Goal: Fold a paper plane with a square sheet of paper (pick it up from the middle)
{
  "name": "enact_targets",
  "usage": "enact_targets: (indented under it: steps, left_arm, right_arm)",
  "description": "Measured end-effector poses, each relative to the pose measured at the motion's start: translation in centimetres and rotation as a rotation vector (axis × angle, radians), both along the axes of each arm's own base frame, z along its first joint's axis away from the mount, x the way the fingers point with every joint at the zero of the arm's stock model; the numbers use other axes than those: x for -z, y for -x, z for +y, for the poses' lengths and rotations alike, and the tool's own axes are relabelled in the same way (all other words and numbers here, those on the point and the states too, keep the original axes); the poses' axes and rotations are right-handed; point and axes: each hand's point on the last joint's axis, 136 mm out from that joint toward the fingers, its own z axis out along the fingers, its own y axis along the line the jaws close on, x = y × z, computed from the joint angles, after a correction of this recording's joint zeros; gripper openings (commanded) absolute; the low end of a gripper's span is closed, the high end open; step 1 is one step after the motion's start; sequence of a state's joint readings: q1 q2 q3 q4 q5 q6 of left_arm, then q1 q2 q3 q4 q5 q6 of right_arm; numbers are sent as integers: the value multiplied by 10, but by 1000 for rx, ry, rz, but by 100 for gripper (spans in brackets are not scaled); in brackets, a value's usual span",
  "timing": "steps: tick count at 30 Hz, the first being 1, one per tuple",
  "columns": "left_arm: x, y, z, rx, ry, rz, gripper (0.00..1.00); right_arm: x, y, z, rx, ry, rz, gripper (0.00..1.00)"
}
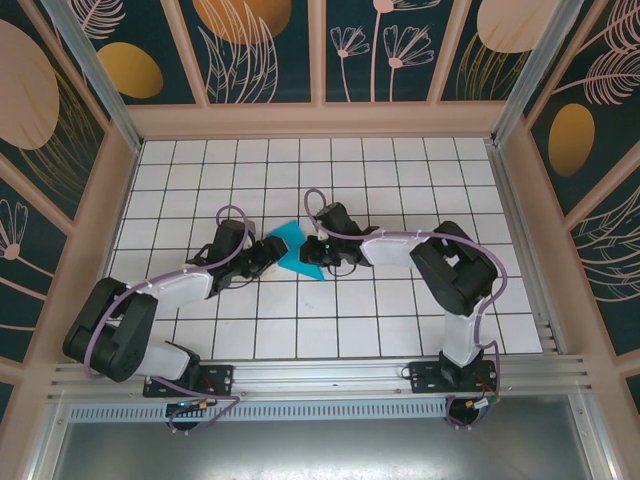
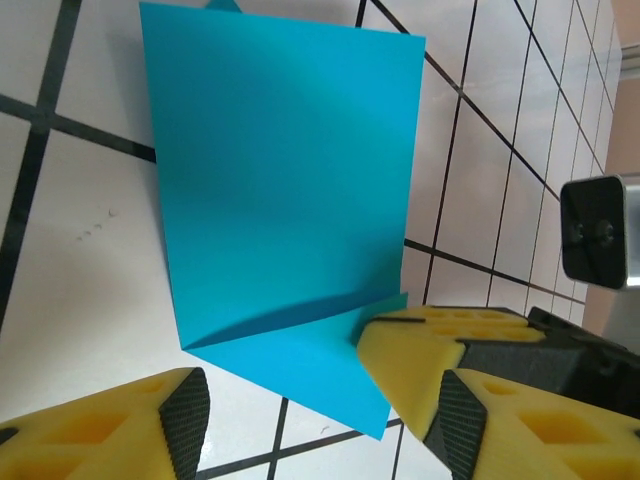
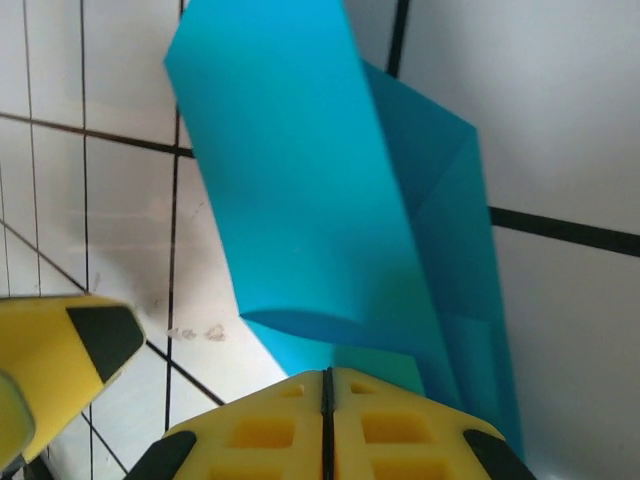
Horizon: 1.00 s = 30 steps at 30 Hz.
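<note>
A white grid-tiled tabletop sits enclosed by dark floral-patterned walls.

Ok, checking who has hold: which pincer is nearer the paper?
Right. The right pincer is shut on an edge of the paper, touching it. The left pincer sits at the opposite side, jaws apart, not closed on it.

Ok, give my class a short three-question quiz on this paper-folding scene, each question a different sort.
1. True or false: the paper lies completely flat on the table.
2. Whose jaws are shut on the paper? A) left arm B) right arm
3. Fill in: the left arm's jaws stand ____.
Key: 1 false, part of it curls up; 2 B; 3 open.
</note>
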<state>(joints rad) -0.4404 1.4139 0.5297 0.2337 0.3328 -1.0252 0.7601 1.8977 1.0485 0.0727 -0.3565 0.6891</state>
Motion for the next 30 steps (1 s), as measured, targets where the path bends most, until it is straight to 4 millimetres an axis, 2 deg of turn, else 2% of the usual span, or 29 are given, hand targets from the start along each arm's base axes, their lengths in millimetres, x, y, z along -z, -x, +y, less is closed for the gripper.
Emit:
enact_targets:
  steps: [6, 13, 18, 30]
  left_arm:
    - [11, 7, 0, -20, 15, 44, 66]
    - [21, 8, -5, -25, 27, 79, 67]
    - [25, 10, -6, -22, 34, 99, 67]
    - [26, 8, -18, 13, 72, 112, 52]
  right_arm:
    - [5, -10, -10, 56, -21, 14, 12]
    - [20, -8, -27, 108, -25, 69, 13]
    - [20, -8, -29, 119, -58, 88, 13]
    - [19, -8, -33, 135, -129, 129, 13]
